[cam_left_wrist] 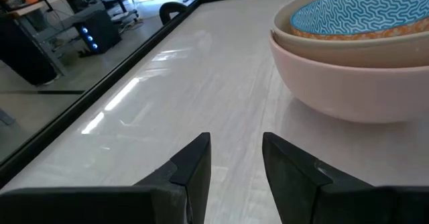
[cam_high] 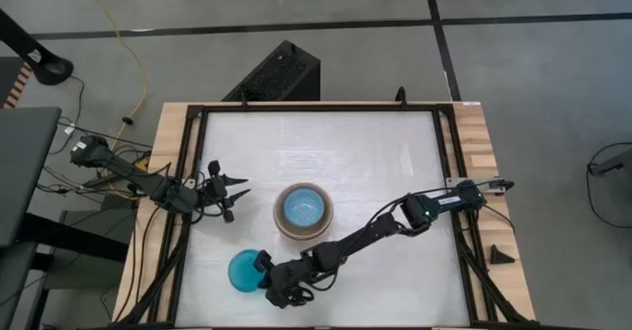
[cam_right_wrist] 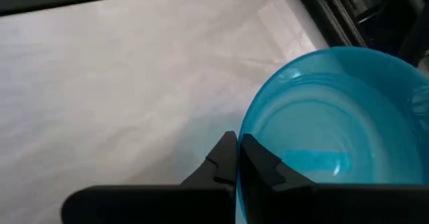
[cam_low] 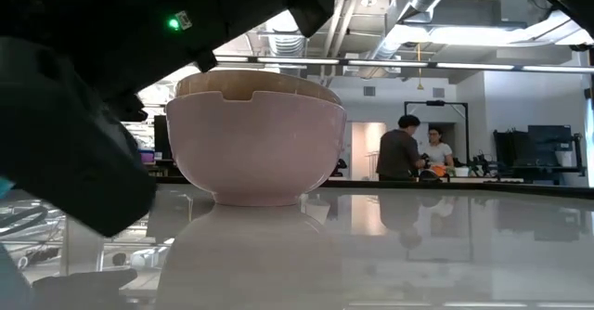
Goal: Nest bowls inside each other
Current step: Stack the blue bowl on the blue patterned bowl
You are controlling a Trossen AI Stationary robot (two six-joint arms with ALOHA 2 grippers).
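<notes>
A stack of bowls [cam_high: 303, 211] stands on its base mid-table: a pinkish-cream outer bowl [cam_left_wrist: 348, 83], beige and orange rims inside it, and a light blue patterned bowl [cam_left_wrist: 362, 9] on top. The bright cyan bowl [cam_high: 240, 271] is near the front edge, left of centre. My right gripper [cam_right_wrist: 239, 158] is shut on it, at its right side. To the left of the stack, my left gripper [cam_left_wrist: 234, 163] waits open, touching nothing. My right gripper pinches the cyan bowl's rim [cam_right_wrist: 247, 127] on the side toward the table's right, one finger [cam_right_wrist: 265, 163] inside the bowl and the other [cam_right_wrist: 224, 160] outside. The fingers slant down from the table's right. The bowl's mouth faces up; whether its base is on the table I cannot tell.
A black frame [cam_high: 449, 172] edges the white tabletop. A black box [cam_high: 281, 73] stands beyond the far edge, and a small dark wedge [cam_high: 501, 255] lies on the wooden strip at the right. Two people [cam_low: 413, 148] stand far behind in the room.
</notes>
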